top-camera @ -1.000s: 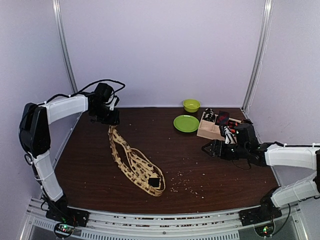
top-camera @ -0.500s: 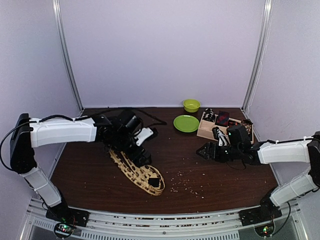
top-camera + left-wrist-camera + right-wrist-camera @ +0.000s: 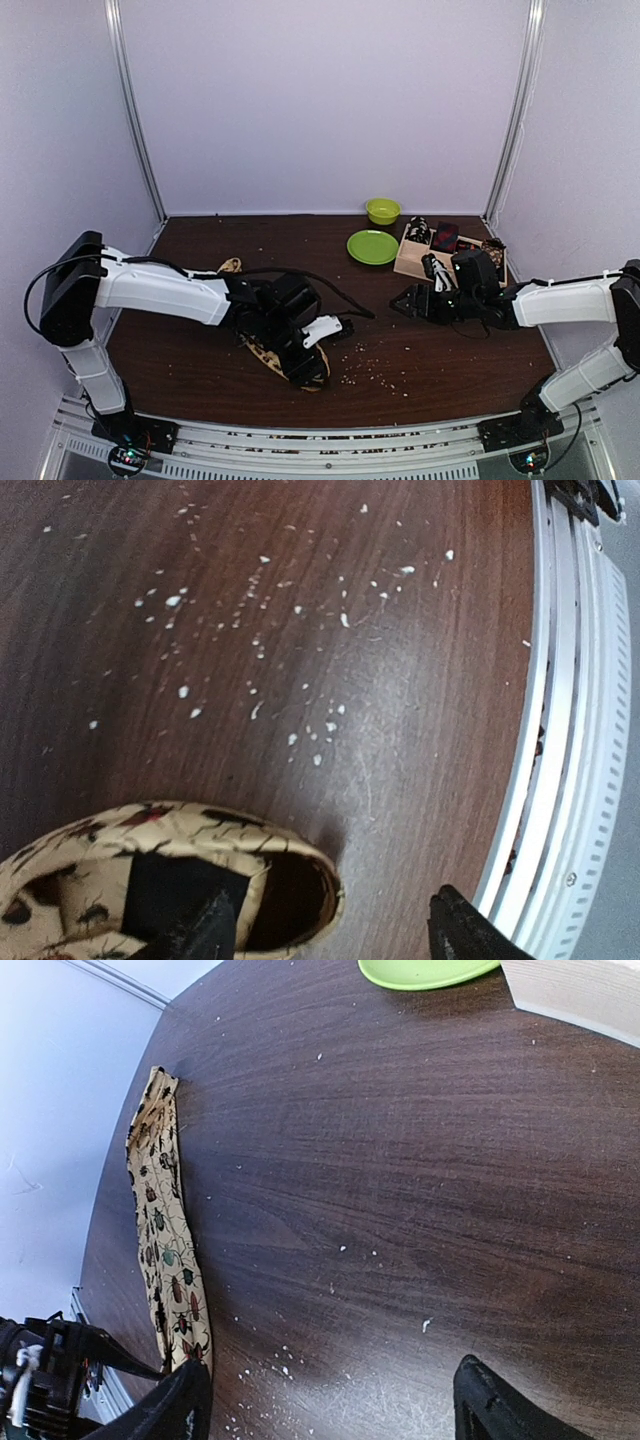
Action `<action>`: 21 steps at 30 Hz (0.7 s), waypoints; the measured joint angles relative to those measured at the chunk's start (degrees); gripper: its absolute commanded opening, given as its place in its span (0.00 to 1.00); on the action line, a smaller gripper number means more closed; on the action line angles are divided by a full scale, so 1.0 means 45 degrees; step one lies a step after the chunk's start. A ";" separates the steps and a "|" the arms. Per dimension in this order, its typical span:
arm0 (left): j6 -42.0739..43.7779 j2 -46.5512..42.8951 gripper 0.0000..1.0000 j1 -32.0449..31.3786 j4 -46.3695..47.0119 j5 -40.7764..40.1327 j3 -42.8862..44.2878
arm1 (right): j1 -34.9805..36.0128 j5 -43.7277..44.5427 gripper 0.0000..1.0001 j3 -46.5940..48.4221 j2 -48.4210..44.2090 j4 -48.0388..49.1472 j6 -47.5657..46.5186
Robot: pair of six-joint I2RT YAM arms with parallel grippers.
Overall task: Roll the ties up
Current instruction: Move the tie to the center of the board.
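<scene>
A long tan tie printed with beetles lies on the dark table; my left arm covers most of it in the top view, leaving its far tip (image 3: 230, 266) showing. My left gripper (image 3: 303, 360) hovers over the tie's folded near end (image 3: 150, 855), a loop with a dark lining. Its jaws stand wide open: one finger (image 3: 195, 932) is over the lining, the other (image 3: 470, 935) over bare table. My right gripper (image 3: 405, 300) is open and empty above the table's right middle, and its wrist view shows the tie (image 3: 165, 1250) stretched out at the left. Small rolled ties (image 3: 445, 236) sit in the wooden tray (image 3: 412, 262).
A green plate (image 3: 372, 246) and a green bowl (image 3: 382, 210) stand at the back, left of the tray. White crumbs (image 3: 375, 372) are scattered near the front edge. The metal rail (image 3: 570, 730) runs just in front of the left gripper.
My left arm swung from the back left corner across and forward to the tie's near end, and its jaws opened. My right gripper crept a little to the left.
</scene>
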 measured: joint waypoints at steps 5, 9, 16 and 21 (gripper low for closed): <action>-0.0010 0.1341 0.04 -0.0311 -0.0029 0.0015 0.0913 | 0.0000 0.0010 0.83 0.0000 -0.0005 -0.0015 -0.0015; 0.0087 0.1180 0.00 -0.0369 -0.0107 -0.0170 0.1394 | 0.0000 0.0015 0.82 0.0005 -0.0024 -0.0092 -0.0049; 0.0010 -0.2676 0.00 0.1214 -0.0010 -0.0364 0.0321 | 0.0034 0.0010 0.72 0.0053 -0.0039 -0.0151 -0.0039; -0.0806 -0.5897 0.00 0.5105 0.0321 -0.1161 -0.1015 | 0.0607 0.0049 0.68 0.0593 0.0204 -0.0209 -0.0053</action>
